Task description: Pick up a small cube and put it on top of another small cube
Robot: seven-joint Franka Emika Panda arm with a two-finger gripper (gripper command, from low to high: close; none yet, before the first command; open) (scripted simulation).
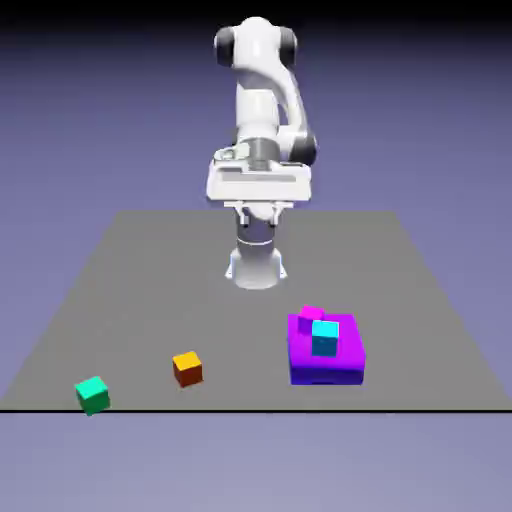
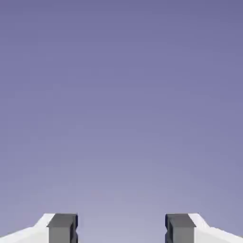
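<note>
Grey table (image 1: 150,290): cyan cube (image 1: 325,338) atop purple block (image 1: 340,362).

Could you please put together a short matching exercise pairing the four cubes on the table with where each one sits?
Cubes:
1. green cube
2. orange cube
3. cyan cube
4. magenta cube

Places:
A. on the purple block, at its far edge
B. on the table, nearest the exterior view's left corner
C. on the purple block, nearer the camera
D. on the table, between the green cube and the purple block

Pairs: 1-B, 2-D, 3-C, 4-A
</note>
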